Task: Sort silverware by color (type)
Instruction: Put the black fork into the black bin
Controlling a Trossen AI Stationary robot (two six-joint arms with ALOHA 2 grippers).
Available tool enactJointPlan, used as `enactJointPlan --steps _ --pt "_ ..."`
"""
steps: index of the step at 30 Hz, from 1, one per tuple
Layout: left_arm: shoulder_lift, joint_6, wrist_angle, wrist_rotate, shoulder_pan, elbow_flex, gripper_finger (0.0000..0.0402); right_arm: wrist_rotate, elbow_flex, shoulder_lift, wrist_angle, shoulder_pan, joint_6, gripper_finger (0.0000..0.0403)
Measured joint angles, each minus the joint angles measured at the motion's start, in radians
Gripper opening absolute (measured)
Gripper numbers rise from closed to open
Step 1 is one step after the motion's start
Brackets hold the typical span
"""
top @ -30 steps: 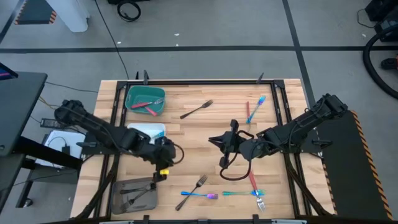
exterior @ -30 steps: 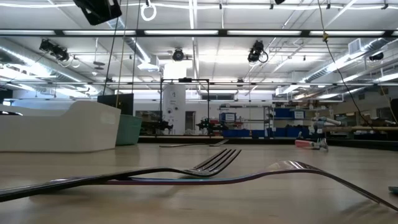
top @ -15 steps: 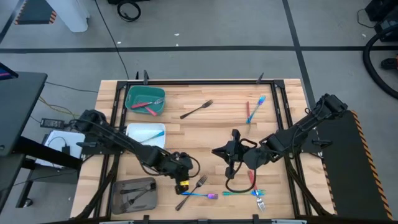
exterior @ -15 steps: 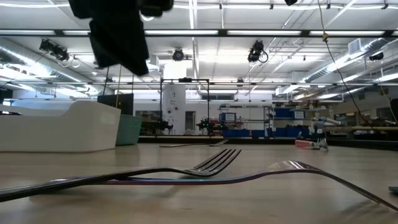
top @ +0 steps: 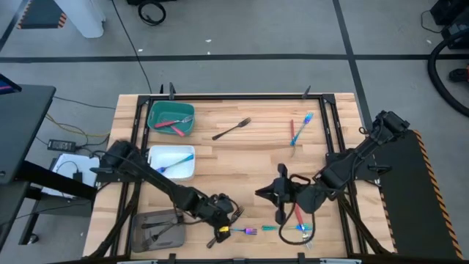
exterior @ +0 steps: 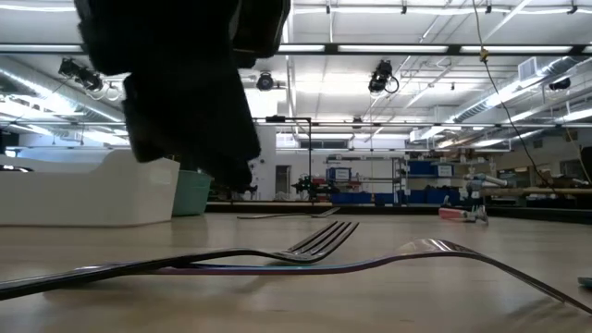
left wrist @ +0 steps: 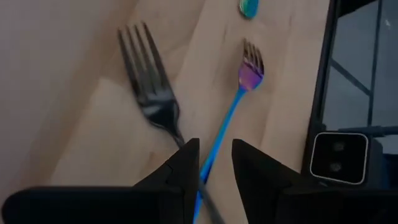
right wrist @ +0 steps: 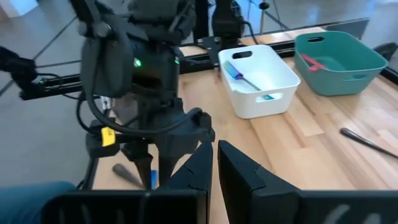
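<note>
— What are we seeing of the left gripper [top: 222,220] from above?

— We are finding it low at the near edge of the table [top: 242,158], hanging over the crossed pair there: a dark fork [left wrist: 147,93] and an iridescent blue-purple fork [left wrist: 239,93]. In its own wrist view the fingers [left wrist: 186,171] are standing a narrow gap apart with both handles running between them, and we are not seeing them clamp either one.

— And the low view?

— There a dark bulk of that arm is blocking the upper left, its tip in view, but we are learning nothing of the grip.

— The right gripper [top: 281,215]?

— It is hovering just right of the left one, near a red-handled piece [top: 297,213] and a teal-handled one [top: 282,228]. Its fingers [right wrist: 202,165] are almost together; we are seeing nothing between them.

— Where is the rest of the silverware sitting?

— Red pieces are lying in the teal tray [top: 173,117], a blue one in the white tray [top: 172,162], dark ones in the grey tray [top: 156,228]. A dark fork [top: 232,129] and a red and blue pair [top: 297,130] are lying loose at the far side. We are failing to make out the heads of the tray pieces.
</note>
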Motion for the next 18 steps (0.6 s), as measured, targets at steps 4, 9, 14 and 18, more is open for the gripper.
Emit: enactJointPlan --steps 4,9,14,18 --pt "0.023 -0.008 -0.003 -0.01 -0.005 0.0 0.0105 0.0 0.0 0.0 0.002 0.019 0.003 0.0034" --pt "0.024 -0.023 -0.005 -0.032 -0.005 0.0 0.0105 0.003 0.0 0.0 0.001 0.027 0.003 0.0034" --pt "0.026 -0.031 -0.005 -0.034 -0.02 0.0 0.0105 0.003 -0.018 0.0 0.009 0.026 0.003 0.0034" --pt "0.026 -0.031 -0.008 -0.047 -0.029 0.0 0.0105 0.002 -0.024 0.001 0.009 0.026 0.003 0.0034"
